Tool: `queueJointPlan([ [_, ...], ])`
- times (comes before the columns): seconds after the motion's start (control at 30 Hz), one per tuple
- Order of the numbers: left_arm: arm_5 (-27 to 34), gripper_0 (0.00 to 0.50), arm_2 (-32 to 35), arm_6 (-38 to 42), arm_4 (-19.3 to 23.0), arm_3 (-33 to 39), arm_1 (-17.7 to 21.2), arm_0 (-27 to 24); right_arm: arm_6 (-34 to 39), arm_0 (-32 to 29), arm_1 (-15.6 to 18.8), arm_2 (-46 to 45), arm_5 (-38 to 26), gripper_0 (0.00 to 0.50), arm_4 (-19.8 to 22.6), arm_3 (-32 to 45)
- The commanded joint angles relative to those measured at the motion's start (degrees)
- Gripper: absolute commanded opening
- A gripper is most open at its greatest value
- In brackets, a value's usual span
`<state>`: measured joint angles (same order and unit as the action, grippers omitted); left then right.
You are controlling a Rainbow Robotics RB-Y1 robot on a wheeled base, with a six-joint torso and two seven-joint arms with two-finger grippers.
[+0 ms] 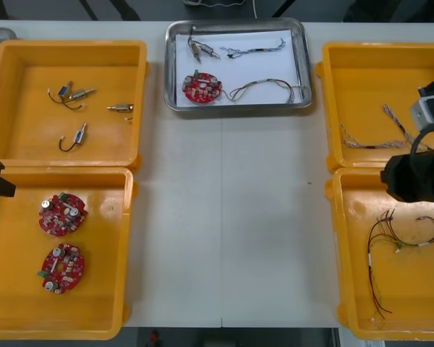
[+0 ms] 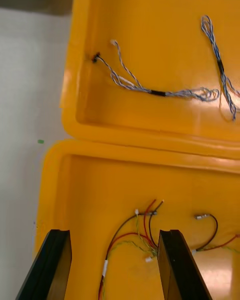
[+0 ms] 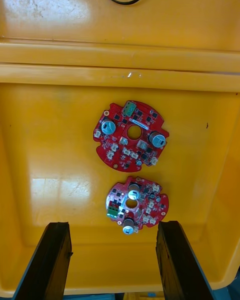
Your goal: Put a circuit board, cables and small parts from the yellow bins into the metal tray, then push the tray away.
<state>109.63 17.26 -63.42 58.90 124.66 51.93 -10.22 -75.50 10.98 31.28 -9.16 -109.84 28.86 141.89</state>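
Right gripper [image 2: 114,235]: fingers spread, nothing between them. It hangs over the lower-right bin [image 1: 347,238]. Just past the fingertips lies a loose tangle of red, yellow and black cables [image 2: 147,215]. Beyond that, the upper-right bin [image 1: 362,79] holds twisted blue-and-white cables [image 2: 157,93].

Left gripper [image 3: 112,225]: also spread and empty, over the lower-left bin [image 1: 101,289]. Two boards lie there, apart from each other. The near board [image 3: 136,205] sits just past the fingertips and the far board [image 3: 131,136] lies beyond it. The upper-left bin [image 1: 29,87] holds small metal parts [image 1: 121,108] and short black cables [image 1: 69,141].

Tray [image 1: 239,106]: top centre of the front view, between the two upper bins and near the table's far edge, well apart from both grippers. On its white inside we count one tray board [image 1: 202,87] at lower left and tray parts [image 1: 202,50] at upper left. An upper cable [image 1: 257,49] and a lower cable [image 1: 267,81] lie to the right of these.

Judgement: loading looks complete, since a board, cables and parts are all in the tray. We take the step in hand to be the push. We cannot tell whether the tray, already far up the table, has been pushed.

If the push remains, one arm must leave its bin and cross the bare table at centre frame. It must meet the tray's near rim squarely with the fingers low, then drive straight toward the top of the frame. An off-centre contact would likely turn the tray against a bin wall.
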Motion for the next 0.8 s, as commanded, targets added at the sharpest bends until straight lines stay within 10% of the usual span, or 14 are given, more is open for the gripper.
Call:
queueJointPlan([
  [0.03,0.4,0.5,1.6,-4.7,0.4,1.5,2.6,0.8,2.7,-6.3,3.8,-8.8,-0.2,0.5,5.2,2.1],
  [0.8,0.4,0.5,1.6,-4.7,0.4,1.5,2.6,0.8,3.1,-13.1,7.1,-17.3,-0.2,0.5,13.5,-5.0],
])
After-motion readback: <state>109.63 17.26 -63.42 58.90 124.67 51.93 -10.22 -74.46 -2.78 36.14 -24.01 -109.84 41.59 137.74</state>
